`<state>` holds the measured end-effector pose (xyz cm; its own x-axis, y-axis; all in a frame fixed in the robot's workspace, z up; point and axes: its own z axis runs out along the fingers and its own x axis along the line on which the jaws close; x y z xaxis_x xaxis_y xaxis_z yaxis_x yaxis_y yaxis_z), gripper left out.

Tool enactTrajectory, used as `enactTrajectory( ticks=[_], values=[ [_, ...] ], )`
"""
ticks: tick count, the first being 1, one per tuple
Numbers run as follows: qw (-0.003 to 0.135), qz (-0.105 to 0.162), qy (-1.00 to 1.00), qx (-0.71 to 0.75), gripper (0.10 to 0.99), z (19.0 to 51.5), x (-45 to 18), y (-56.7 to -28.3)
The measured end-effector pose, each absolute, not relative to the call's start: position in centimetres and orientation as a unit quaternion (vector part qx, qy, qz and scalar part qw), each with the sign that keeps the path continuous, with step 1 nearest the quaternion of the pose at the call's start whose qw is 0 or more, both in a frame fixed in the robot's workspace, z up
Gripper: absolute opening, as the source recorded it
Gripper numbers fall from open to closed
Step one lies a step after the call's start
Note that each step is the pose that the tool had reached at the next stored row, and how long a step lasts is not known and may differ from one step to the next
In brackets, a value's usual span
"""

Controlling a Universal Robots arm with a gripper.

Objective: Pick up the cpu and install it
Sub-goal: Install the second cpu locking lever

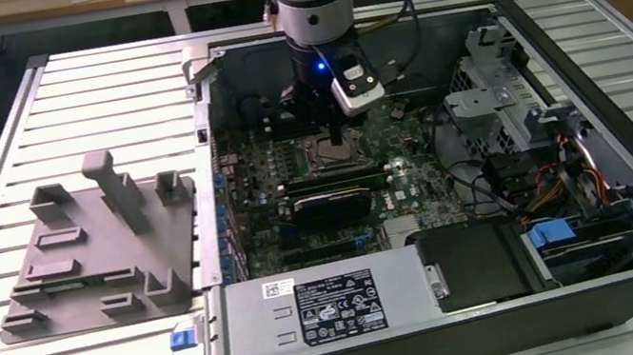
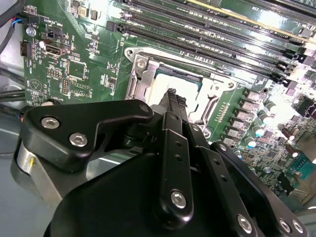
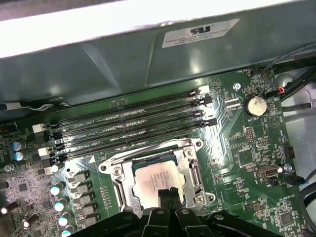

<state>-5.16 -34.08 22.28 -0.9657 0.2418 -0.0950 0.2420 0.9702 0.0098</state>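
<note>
The cpu (image 3: 150,178) lies flat inside the open motherboard socket, silver top up, with the metal socket frame (image 3: 117,183) around it. In the second wrist view the cpu (image 2: 183,80) shows just beyond the fingertips. My gripper (image 3: 168,193) is straight above the near edge of the chip, its two black fingers pressed together with nothing between them; whether the tips touch the chip I cannot tell. In the exterior view the gripper (image 1: 336,138) hangs low inside the open computer case (image 1: 615,118), over the socket in the middle of the board.
Several memory slots (image 3: 133,131) run beside the socket, with a coin battery (image 3: 255,104) further along. A grey fixture block (image 1: 99,262) sits on the slatted table at the exterior view's left. The power supply (image 1: 326,306) and a drive cage (image 1: 511,106) crowd the case.
</note>
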Motion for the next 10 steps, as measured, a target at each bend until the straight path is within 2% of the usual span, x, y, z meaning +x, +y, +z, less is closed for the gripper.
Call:
enactTrajectory(
  ticks=[10],
  values=[
    [0.048, -0.001, 0.991, 0.122, 0.106, 22.3, -5.2, -35.3]
  ],
)
